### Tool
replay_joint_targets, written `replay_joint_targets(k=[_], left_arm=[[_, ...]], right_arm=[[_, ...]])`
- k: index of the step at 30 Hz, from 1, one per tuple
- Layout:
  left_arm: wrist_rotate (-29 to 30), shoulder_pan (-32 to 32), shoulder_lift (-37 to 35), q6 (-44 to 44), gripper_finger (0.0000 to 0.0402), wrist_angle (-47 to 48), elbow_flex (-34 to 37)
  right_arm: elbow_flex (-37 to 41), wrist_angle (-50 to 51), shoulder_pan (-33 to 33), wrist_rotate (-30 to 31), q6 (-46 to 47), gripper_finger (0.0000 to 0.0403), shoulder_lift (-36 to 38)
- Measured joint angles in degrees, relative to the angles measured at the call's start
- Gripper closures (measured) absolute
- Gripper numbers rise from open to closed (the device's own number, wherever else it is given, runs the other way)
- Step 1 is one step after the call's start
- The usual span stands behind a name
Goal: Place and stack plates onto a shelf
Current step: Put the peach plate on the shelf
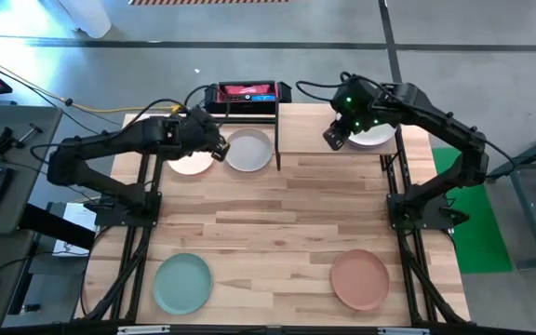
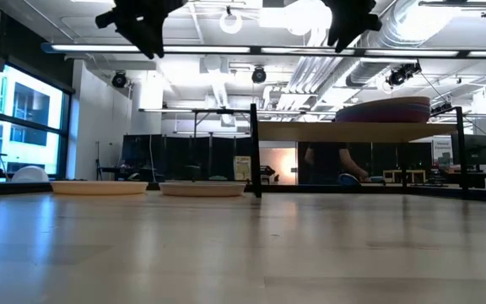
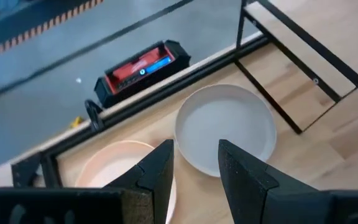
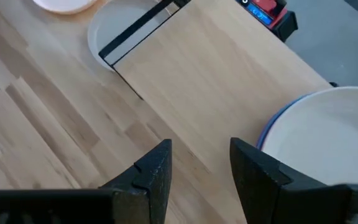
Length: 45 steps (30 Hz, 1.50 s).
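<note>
The shelf [image 1: 328, 130] stands at the table's far right. A stack of plates [image 1: 377, 135] rests on its right half, with a cream plate [image 4: 328, 137] on top and a blue rim [image 4: 267, 134] under it. A pale pink plate [image 1: 190, 164] and a grey-white plate [image 1: 249, 151] lie on the table left of the shelf. A teal-green plate [image 1: 182, 284] and a tan-brown plate [image 1: 360, 278] lie near the front edge. My left gripper [image 1: 218, 146] hangs open and empty above the gap between the pink and grey-white plates [image 3: 225, 127]. My right gripper [image 1: 335, 138] hangs open and empty over the shelf's bare part [image 4: 216, 81], beside the stack.
A red and black box [image 1: 245, 93] sits just beyond the table's far edge, behind the grey-white plate. The shelf's black posts [image 2: 254, 148] stand beside that plate. The middle of the tabletop [image 1: 277, 223] is bare wood.
</note>
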<state>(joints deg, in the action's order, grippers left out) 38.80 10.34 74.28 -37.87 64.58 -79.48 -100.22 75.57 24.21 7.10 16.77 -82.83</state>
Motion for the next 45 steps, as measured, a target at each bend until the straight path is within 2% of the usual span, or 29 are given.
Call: replay_joint_targets(k=[3, 14, 18, 23, 30, 35, 45], left_arm=[[-2.61, 2.59, 0.0, -0.9, 0.0284, 0.21, 0.0], [-0.27, 5.89, 1.93, 1.03, 0.0284, 0.59, -0.02], [-1.5, 7.22, 3.81, 2.73, 0.0284, 0.59, -0.02], [-4.98, 11.14, 7.18, 11.68, 0.0284, 0.74, -0.02], [-17.27, 19.13, 12.38, 17.74, 0.0284, 0.93, -0.02], [-23.13, 23.54, 16.46, 20.83, 0.0284, 4.27, -0.02], [-28.57, 26.42, 23.12, 24.51, 0.0284, 5.89, 0.0]], right_arm=[[0.12, 0.41, 0.0, 0.04, -1.95, 0.026, 0.0], [1.68, 1.14, 0.0, 0.04, -4.82, 0.026, 0.0], [1.68, 0.4, 0.0, 0.05, -4.65, 0.026, 0.0], [1.68, -0.91, 0.0, 0.04, -1.85, 0.026, 0.0], [1.72, -1.2, 0.0, 0.04, 3.37, 0.026, 0.0], [1.73, -2.02, 0.0, 0.63, 7.68, 0.026, 0.0], [1.73, -2.14, 0.0, 1.48, 15.38, 0.026, 0.0]])
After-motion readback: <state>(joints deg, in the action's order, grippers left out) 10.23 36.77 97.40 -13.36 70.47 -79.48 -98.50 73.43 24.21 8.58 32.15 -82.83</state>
